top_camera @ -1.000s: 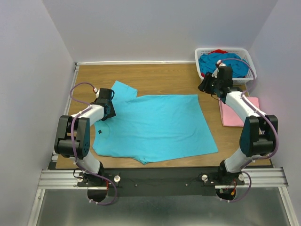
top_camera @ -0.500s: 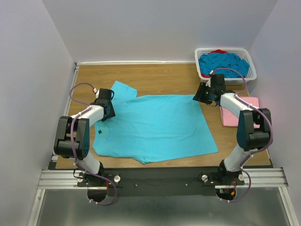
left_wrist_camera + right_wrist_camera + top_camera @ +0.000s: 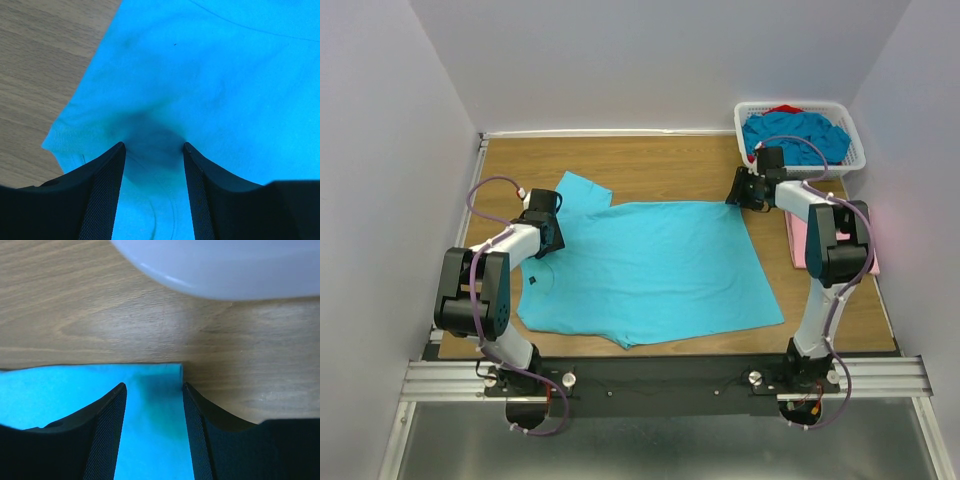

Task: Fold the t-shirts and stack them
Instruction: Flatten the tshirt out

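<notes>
1. Turquoise cloth is the main thing: one t-shirt point(image 3: 655, 265) lies spread flat in the middle of the wooden surface point(image 3: 650, 165). Its neck is toward the left edge and its hem toward the right edge, so the long axis runs from left to right.
2. The right gripper point(image 3: 153, 385) is at the far right corner of the hem. Its jaws stand open, and the corner lies just between and below them, with bare wood beyond.
3. The left gripper point(image 3: 153, 145) is low over the shoulder part, near the far sleeve. Its jaws are apart, and the cloth puckers toward the gap. It seems that they press on the cloth more than pinch it, but the close view does not make this sure.
4. Each arm is nearest to its own end of the far edge of the shirt, so I judge the coming move is to close on both points together.
5. A pale pink t-shirt point(image 3: 797, 245) lies folded at the right edge, partly covered by the right arm.
6. A white basket point(image 3: 856, 150) at the far right corner holds heaped turquoise cloth and a red scrap; how many pieces, I cannot tell.
</notes>
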Robot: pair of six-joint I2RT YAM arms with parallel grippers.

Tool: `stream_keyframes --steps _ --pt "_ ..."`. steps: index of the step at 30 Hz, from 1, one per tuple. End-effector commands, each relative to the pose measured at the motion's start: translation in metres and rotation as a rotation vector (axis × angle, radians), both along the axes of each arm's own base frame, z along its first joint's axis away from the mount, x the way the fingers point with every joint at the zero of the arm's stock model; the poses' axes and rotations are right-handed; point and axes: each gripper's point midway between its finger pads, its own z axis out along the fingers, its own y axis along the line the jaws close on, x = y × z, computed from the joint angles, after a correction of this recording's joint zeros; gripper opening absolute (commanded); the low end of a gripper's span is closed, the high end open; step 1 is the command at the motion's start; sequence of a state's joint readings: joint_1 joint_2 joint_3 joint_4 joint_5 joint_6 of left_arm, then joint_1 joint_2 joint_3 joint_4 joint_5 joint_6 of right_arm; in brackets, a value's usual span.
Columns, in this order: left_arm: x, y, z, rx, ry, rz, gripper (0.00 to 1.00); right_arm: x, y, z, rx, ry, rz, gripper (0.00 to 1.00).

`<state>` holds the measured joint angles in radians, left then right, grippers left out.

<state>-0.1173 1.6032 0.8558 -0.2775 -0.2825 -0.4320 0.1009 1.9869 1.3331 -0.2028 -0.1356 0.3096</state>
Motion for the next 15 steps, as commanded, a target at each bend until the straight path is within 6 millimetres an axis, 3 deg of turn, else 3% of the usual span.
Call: stream_keyframes --steps 1,8,10,11,14,15 --pt "-0.002 0.009 0.004 0.039 -0.010 0.015 0.58 0.010 -0.008 -0.015 -0.062 0.005 0.002 0.56" --pt "0.000 0.008 0.005 0.038 -0.013 0.013 0.58 0.015 -0.001 -0.023 -0.058 0.004 0.071 0.52" --pt "0.000 0.008 0.004 0.038 -0.011 0.013 0.58 0.015 0.005 -0.022 -0.037 0.001 0.105 0.38" --pt "0.000 0.008 0.004 0.038 -0.011 0.013 0.58 0.015 0.006 -0.019 -0.029 -0.005 0.114 0.26" --pt "0.000 0.009 0.006 0.042 -0.016 0.014 0.58 0.010 0.011 -0.012 -0.009 -0.015 0.136 0.12" --pt "0.000 0.009 0.006 0.041 -0.016 0.015 0.58 0.010 0.012 0.004 -0.008 -0.046 0.142 0.10"
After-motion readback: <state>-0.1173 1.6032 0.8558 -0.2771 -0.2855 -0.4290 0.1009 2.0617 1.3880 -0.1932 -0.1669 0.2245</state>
